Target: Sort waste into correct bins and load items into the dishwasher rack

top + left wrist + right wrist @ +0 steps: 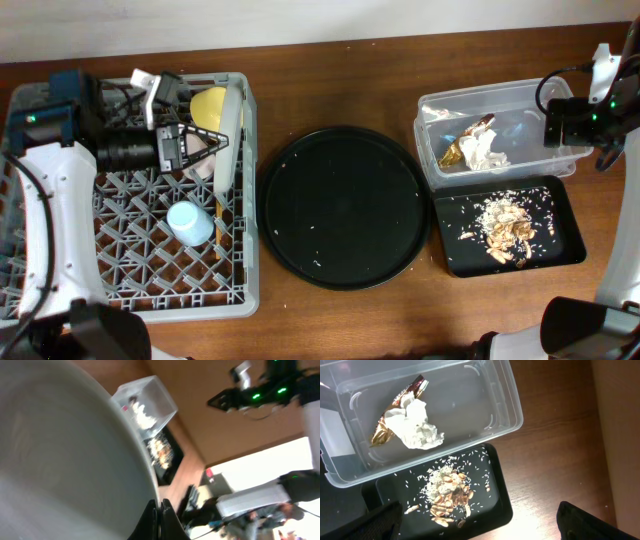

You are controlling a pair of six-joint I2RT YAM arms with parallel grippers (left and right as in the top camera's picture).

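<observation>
Grey plastic dishwasher rack point(130, 290) at the left already holds most of the load. The yellow bowl point(208, 104) sits at its far edge and the blue cup point(190, 222) sits among the pegs. A thin wooden sliver point(217, 238) beside the cup is probably the chopsticks. The plate point(233, 130) stands on edge along the rack's right side. The left gripper point(159, 516) has its jaws clenched on the plate's rim, so this item looks to be going in and is not yet let go. The pink cup cannot be picked out for certain under the left arm.

Sorting looks finished. The napkin point(417, 430) and the gold wrapper point(382, 435) lie in the clear tub point(510, 415), and the food scraps point(447, 495) are heaped in the shallow black tray point(565, 215). The round black tray point(340, 205) on the table carries only a few specks.

The right gripper point(562, 120) hangs over the tub, its jaws spread wide and empty. What seems left is releasing the plate.
</observation>
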